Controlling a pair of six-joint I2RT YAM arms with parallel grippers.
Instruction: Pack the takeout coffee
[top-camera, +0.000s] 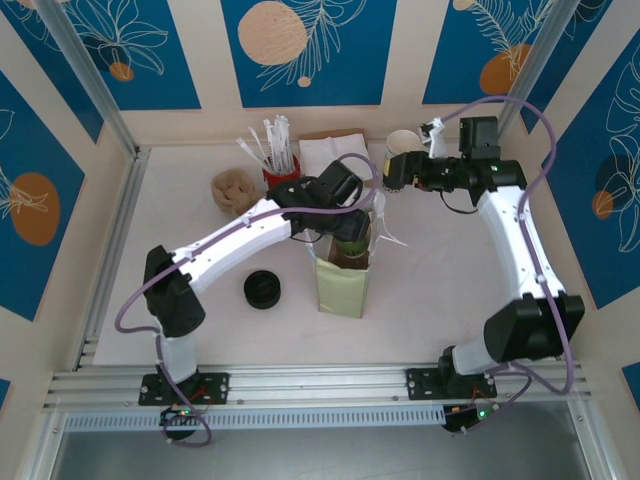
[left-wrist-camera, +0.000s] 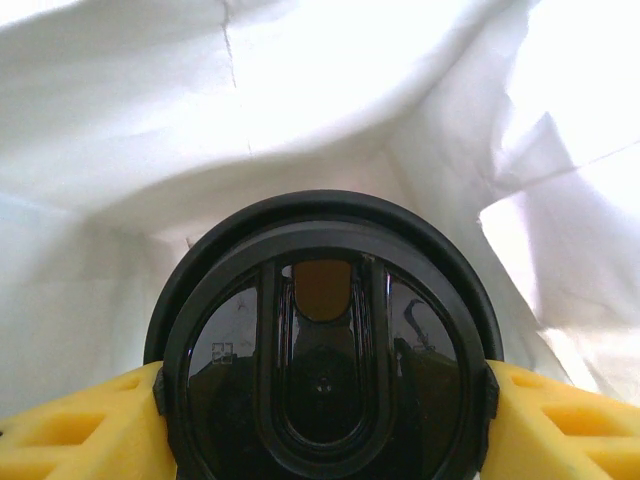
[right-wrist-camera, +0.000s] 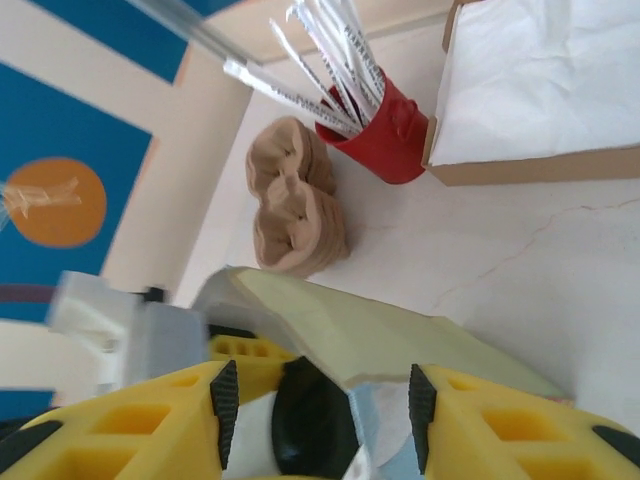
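The takeout coffee shows its round black lid from above, down inside a paper bag with white inner walls. My left gripper is shut on it, a yellow finger pressing each side of the lid. From above, the left gripper reaches into the mouth of the pale green bag, which stands upright mid-table. My right gripper is open just over the bag's rim; its pads stand apart and touch nothing. In the top view the right gripper hovers at the bag's far right.
A loose black lid disc lies left of the bag. At the back stand a red cup of straws, brown cup carriers, a napkin box and stacked white cups. Walls enclose the table.
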